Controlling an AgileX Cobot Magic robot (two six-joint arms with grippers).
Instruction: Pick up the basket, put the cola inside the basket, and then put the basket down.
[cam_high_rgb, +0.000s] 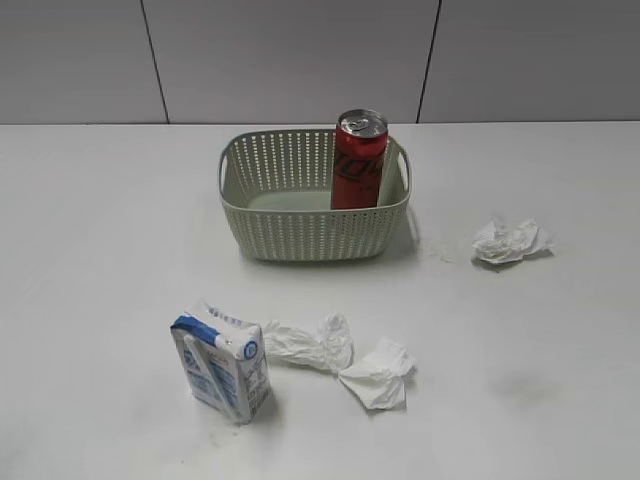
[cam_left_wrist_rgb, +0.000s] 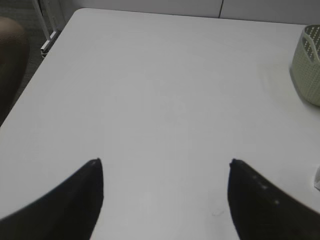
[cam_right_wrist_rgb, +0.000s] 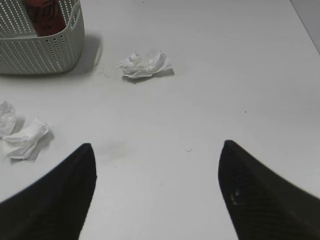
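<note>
The cola (cam_high_rgb: 359, 160) stands upright inside the basket (cam_high_rgb: 313, 235), at its right end, and the basket rests on the counter (cam_high_rgb: 100, 220). Both hands, left (cam_left_wrist_rgb: 165, 162) and right (cam_right_wrist_rgb: 157, 145), are spread open and empty, well apart from it; the right looks nearer.

Nothing can be read: the black lettering on the red cola can (cam_high_rgb: 357, 165) and the blue print on the milk carton (cam_high_rgb: 222, 364) are too small.
</note>
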